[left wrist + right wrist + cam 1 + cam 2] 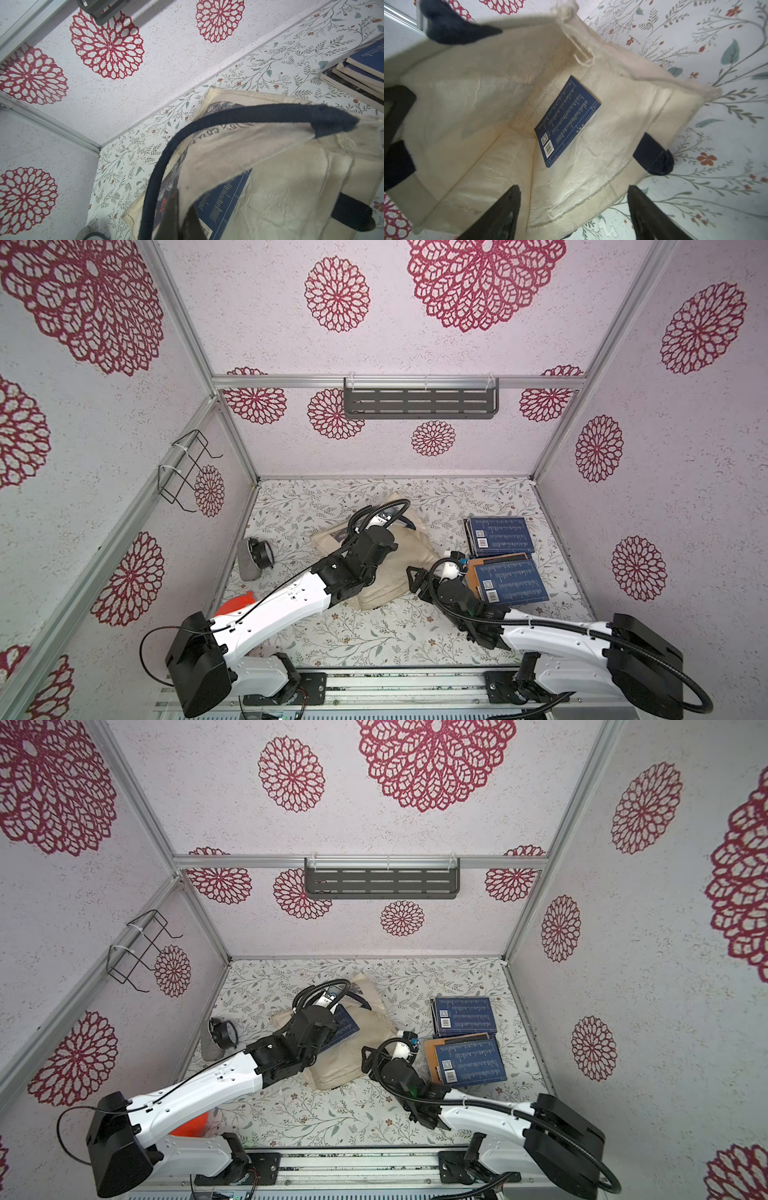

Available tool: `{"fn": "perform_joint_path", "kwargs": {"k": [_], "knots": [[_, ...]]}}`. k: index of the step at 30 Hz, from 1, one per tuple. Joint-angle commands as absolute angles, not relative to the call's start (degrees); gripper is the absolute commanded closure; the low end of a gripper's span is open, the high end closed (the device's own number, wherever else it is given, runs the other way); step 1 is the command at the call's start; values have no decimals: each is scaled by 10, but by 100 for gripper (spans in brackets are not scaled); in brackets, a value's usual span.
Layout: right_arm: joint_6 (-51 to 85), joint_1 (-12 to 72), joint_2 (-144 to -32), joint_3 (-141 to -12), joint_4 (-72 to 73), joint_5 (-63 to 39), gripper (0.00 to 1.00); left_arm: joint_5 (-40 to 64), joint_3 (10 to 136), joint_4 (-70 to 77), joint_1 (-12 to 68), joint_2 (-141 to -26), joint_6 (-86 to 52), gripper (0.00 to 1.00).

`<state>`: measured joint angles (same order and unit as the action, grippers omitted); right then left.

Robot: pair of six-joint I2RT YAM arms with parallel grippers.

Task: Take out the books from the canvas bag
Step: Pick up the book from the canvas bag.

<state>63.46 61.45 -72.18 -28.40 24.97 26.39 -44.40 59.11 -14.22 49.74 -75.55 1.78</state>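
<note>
We enter first the right gripper (pixel 573 188): jaws spread wide, holding nothing, touching nothing we can make out, poised at the mouth of the canvas bag (pixel 483 87). Next, the left gripper (pixel 182 199): fingers pressed together, pinching the bag's upper lip just beside the navy strap (pixel 228 116) and holding it raised so that the mouth gapes. Contents of the bag: one dark-blue book (pixel 568 122), flat on the lower wall, barcode side up, lying deep toward the bottom seam; we see no other inside. The bag lies on its side about the middle of the worktop (pixel 374 639), mouth turned toward the right edge. Already out, near the worktop's right edge and well apart from the bag: the far stack (pixel 500 537) and the near stack (pixel 509 580), the latter with an orange cover (pixel 471 577) showing beneath its top book. Step in hand, as we judge it: fetching the last book, the task nearly complete. The next move calls for the right gripper to reach deep between the bag's walls, close on the book's nearer edge and draw it out while the left keeps the lip up.
</note>
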Motion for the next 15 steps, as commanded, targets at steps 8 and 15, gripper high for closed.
{"fn": "perform_joint_path", "kwargs": {"k": [8, 15], "knots": [[639, 624, -842, -349, 339, 232, 18, -449, 602, -136, 501, -743, 10, 100], [643, 621, -917, -394, 347, 215, 18, -449, 602, -136, 504, -738, 11, 100]]}}
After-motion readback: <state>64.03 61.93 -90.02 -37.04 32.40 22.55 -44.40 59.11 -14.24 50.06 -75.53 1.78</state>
